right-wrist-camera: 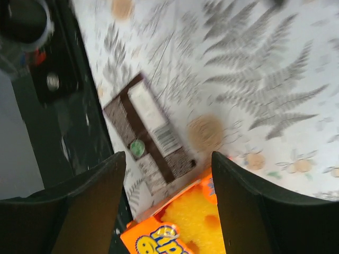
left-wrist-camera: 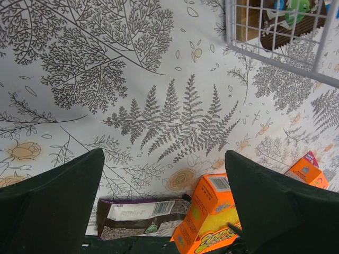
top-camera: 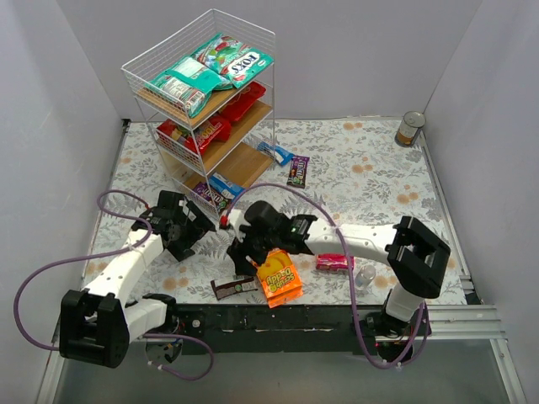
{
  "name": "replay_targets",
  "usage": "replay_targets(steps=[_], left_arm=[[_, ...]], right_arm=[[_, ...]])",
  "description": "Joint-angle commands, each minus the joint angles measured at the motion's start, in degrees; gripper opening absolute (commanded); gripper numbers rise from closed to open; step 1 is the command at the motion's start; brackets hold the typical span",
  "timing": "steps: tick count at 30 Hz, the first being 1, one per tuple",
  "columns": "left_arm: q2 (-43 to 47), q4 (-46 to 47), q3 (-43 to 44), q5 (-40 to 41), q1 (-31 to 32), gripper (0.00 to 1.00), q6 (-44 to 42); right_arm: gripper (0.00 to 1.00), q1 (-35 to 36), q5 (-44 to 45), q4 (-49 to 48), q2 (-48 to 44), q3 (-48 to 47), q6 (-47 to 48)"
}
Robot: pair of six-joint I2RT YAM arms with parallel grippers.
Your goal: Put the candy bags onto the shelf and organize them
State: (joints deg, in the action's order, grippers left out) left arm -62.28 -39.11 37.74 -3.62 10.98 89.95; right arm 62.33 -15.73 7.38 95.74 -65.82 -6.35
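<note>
The white wire shelf (top-camera: 253, 29) stands at the far left. Teal-green bags (top-camera: 189, 84) lie on its top board, red bags (top-camera: 206, 130) on the middle one, and a blue and purple pack (top-camera: 215, 192) at the bottom front. An orange bag (top-camera: 279, 276) and a brown pack (top-camera: 233, 288) lie at the near edge. My right gripper (top-camera: 248, 252) is open and empty just above them; its wrist view shows the orange bag (right-wrist-camera: 185, 222) and brown pack (right-wrist-camera: 151, 132) between the fingers (right-wrist-camera: 90, 206). My left gripper (top-camera: 187, 238) is open and empty, to their left.
A blue packet (top-camera: 276, 153) and a purple pack (top-camera: 297, 171) lie right of the shelf. A pink pack (top-camera: 334, 263) and a small clear cup (top-camera: 365, 275) sit near the front right. A silver tin can (top-camera: 410, 129) stands at the far right corner.
</note>
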Motion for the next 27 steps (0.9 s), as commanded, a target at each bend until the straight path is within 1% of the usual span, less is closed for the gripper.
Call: replay_targets(steps=[1,3,4,8,13,15,17,20,27], left_arm=[[-0.9,-2.6,2.6,2.1,-0.2,0.98,4.1],[-1.3,-3.4,3.3,2.6,-0.2,0.98,4.5],[-1.4,-3.8,3.6,2.7,-0.3,0.98,4.7],[-1.4,-5.0,3.7,2.9,-0.2,0.98,4.5],[-1.4,-5.7,3.1,2.0,-0.3,0.98,4.5],[-1.4,-5.7,2.9,1.7,-0.2,0.98,4.5],[-1.5,-5.6,2.7,1.2,-0.2,0.98,4.4],[-2.2,-5.6,2.9,0.9,-0.3,0.98,4.1],[-3.7,-4.8,3.0,0.3,-0.2,0.98,2.9]], right_arm=[[0.73,5.6,1.9,4.2,0.4,2.3,11.3],[0.73,8.4,3.6,5.1,1.3,2.0,13.6],[0.73,8.9,6.1,5.4,1.8,2.0,13.8],[0.73,9.7,7.7,2.8,2.6,2.8,15.1],[0.73,11.1,11.2,2.6,5.9,1.0,18.9],[0.71,11.9,11.9,1.8,6.3,1.7,20.3],[0.71,12.4,11.2,0.1,5.9,2.5,21.8],[0.70,13.3,10.5,0.8,6.8,1.3,22.4],[0.68,14.1,9.8,0.4,10.1,-1.6,21.3]])
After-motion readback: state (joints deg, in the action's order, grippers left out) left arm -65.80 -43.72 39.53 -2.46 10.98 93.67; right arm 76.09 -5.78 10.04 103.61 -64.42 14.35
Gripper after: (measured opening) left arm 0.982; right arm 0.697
